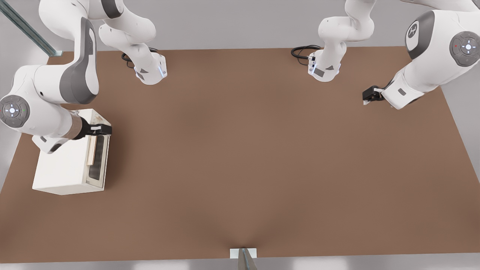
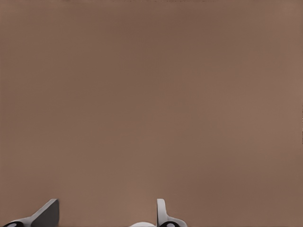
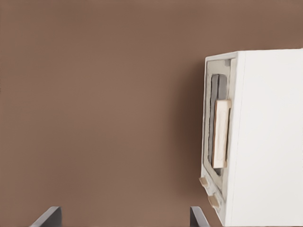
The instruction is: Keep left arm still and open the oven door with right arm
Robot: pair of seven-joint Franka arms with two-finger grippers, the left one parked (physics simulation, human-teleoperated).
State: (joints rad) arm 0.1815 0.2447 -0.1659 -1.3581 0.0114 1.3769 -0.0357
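Front view shows the small white oven at the brown table's left side, its door shut flat against the body with the tan handle across it, while the right arm's gripper hovers above the door's far end, fingers spread.

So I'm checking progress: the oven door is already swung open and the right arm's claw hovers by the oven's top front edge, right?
Not quite: the oven door is shut flush, as the right wrist view shows. The claw does hover open by the oven's top front edge.
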